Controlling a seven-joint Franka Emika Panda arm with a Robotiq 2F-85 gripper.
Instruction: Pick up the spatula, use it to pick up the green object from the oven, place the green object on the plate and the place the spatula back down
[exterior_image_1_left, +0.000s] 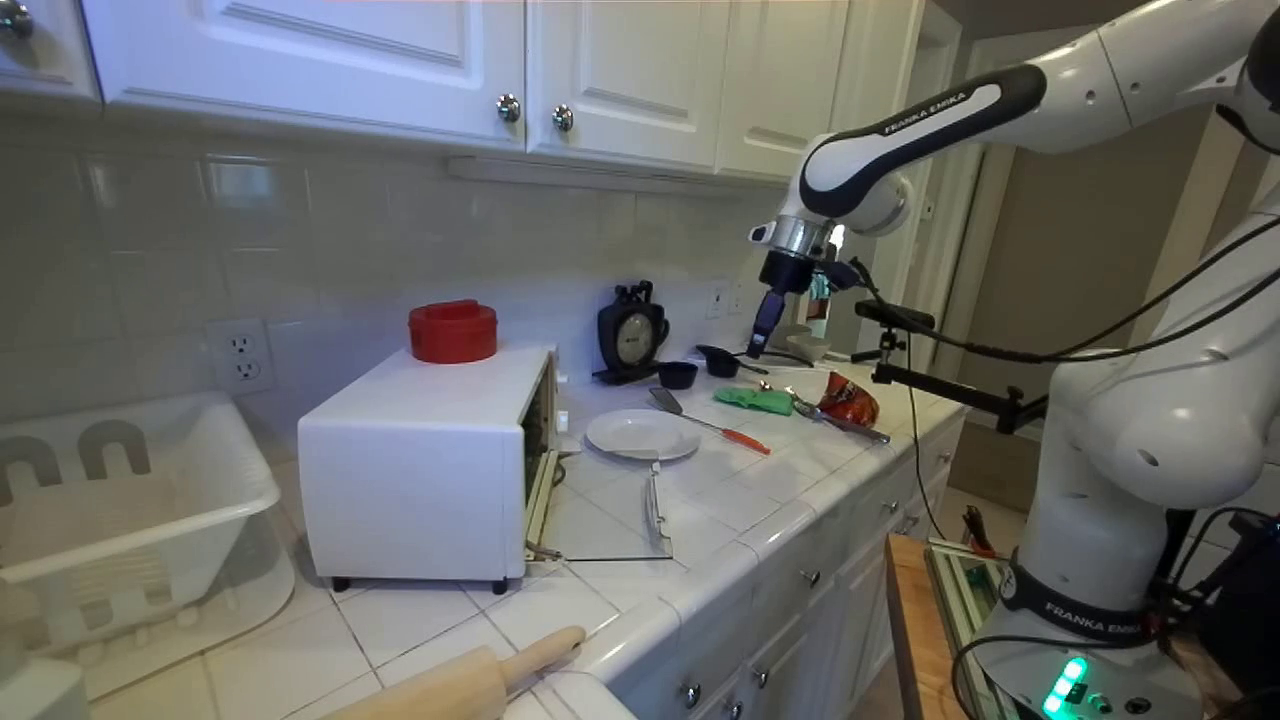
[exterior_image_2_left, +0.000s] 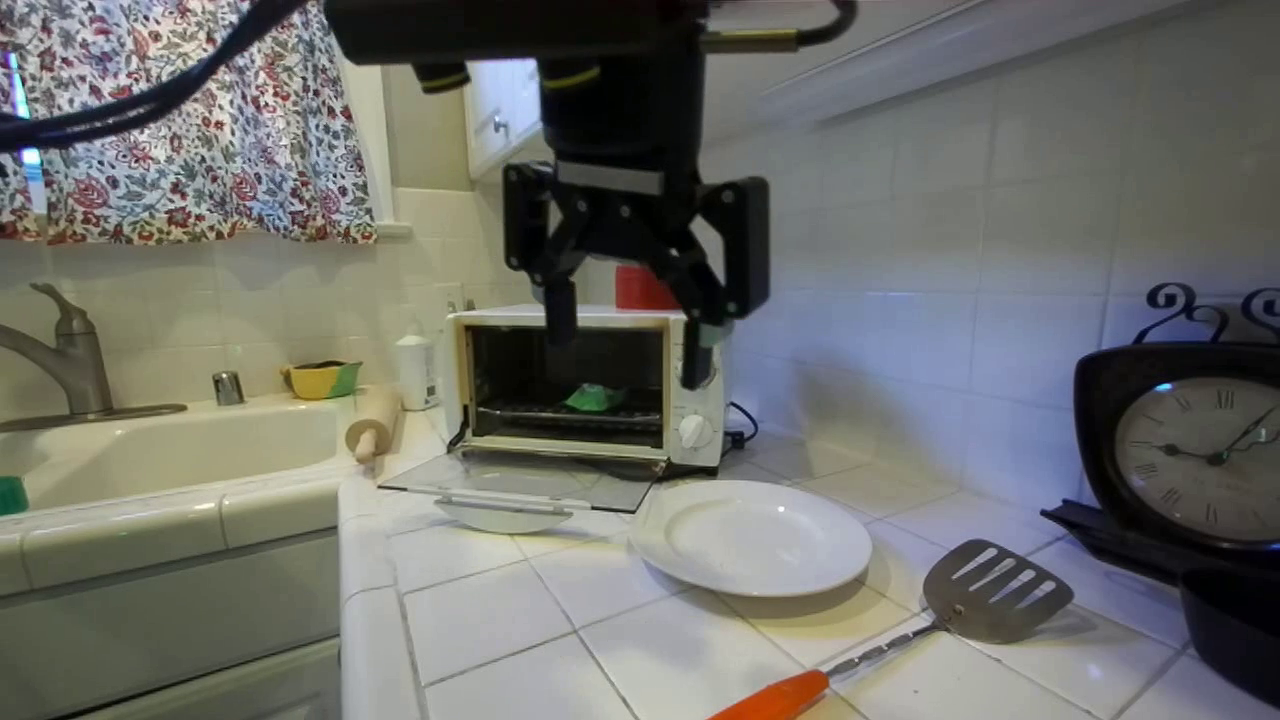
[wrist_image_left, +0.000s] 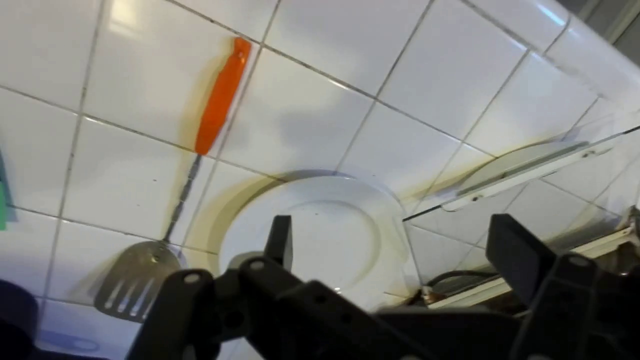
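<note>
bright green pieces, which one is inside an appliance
The green piece in the open oven, past its lowered glass door; the other green piece lies out on the counter, near the spatula.

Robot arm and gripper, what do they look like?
The arm is rounded and white, with black trim lettered FRANKA EMIKA, a silvery wrist collar and black cables. The gripper is black, with two angular, jointed fingers and a pale band across its body.

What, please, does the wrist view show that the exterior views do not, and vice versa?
Only the wrist view: a steep downward look, the plate partly framed by the open pincer.
Only the exterior views: the red container and rolling pin in both, the green object inside the oven in an exterior view.
Shared: plate, spatula, pincer, lowered oven door.
</note>
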